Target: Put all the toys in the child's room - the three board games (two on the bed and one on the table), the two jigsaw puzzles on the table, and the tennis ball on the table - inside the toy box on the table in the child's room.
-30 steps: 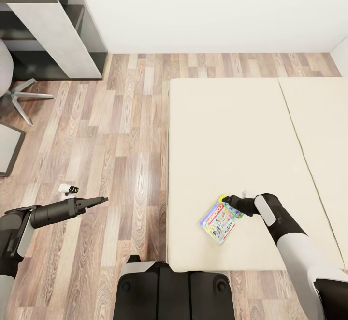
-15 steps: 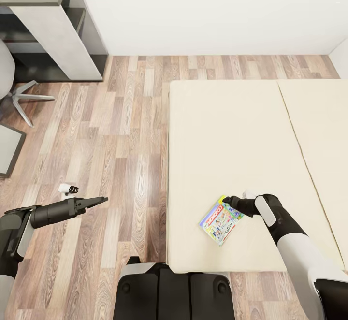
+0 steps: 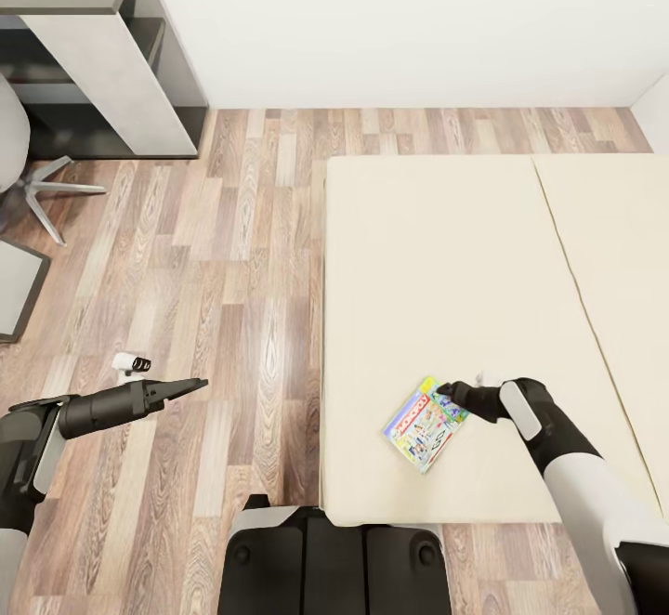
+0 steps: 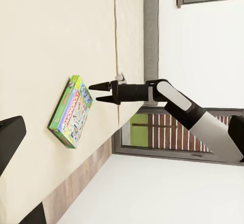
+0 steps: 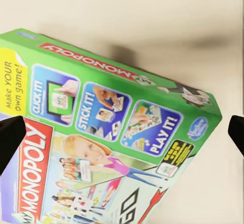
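Board game (image 3: pixel 425 422), a green Monopoly box, lies flat on the bed (image 3: pixel 446 271) nr its front edge, turned at an angle to that edge. R gripper (image 3: pixel 446 392) sits at the box's far R corner, jaws wide open, tips just beside the box; can't tell if touching. Left wrist view shows same: box (image 4: pixel 71 111) flat on mattress, R gripper (image 4: pixel 99 93) w/ two fingers parted, nothing between them. Right wrist view looks down on box lid (image 5: pixel 109 132), one dark fingertip (image 5: pixel 11 140) at each side of frame.

L gripper (image 3: pixel 190 385) hangs over wood floor (image 3: pixel 232 253) L of bed, jaws wide open, holding nothing. Small white-and-black object (image 3: pixel 132 363) on floor just past it. Farther: swivel chair base (image 3: pixel 42 189), grey shelving unit (image 3: pixel 102 58) against white wall.
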Controlling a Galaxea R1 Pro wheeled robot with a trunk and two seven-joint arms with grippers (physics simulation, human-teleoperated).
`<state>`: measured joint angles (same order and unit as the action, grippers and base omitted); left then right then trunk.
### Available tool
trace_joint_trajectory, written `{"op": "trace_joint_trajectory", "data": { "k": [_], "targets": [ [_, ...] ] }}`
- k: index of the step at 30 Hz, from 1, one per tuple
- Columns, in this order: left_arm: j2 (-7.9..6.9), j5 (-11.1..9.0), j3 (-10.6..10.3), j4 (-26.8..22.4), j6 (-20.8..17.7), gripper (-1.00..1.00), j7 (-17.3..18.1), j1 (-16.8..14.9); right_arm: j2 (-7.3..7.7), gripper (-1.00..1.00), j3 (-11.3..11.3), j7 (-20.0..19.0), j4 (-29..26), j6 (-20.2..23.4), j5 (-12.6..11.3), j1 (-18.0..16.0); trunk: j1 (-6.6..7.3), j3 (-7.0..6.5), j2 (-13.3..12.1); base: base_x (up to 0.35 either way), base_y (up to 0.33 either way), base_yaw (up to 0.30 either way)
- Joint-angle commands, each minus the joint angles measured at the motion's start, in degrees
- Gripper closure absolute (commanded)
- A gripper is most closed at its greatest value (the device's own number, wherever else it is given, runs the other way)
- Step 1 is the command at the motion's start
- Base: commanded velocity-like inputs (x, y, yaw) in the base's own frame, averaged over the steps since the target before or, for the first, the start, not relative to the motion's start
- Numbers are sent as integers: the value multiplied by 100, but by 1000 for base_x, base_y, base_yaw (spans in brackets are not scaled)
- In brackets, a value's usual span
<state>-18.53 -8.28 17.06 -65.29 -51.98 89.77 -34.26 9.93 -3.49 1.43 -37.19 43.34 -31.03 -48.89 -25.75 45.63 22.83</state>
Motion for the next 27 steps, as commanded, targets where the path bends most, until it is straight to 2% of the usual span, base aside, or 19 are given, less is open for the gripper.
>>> {"op": "trace_joint_trajectory", "data": {
  "k": [1, 14, 27],
  "targets": [
    [-1, 4, -1, -1, -60, -100, 23, -2, 3, -100, -12, 15, -5, 27, -28, -1, -3, 6, 9, 0, 0, 0],
    [-1, 10, -1, -1, -63, -100, 23, -2, -6, -100, 1, 6, 401, -8, 18, 3, -3, 6, 9, 0, 0, 0],
    [-1, 11, -1, -1, -61, -100, 23, -2, -31, -100, 21, -1, 453, 2, 23, 5, -3, 21, 9, 0, 0, 0]
  ]
}}
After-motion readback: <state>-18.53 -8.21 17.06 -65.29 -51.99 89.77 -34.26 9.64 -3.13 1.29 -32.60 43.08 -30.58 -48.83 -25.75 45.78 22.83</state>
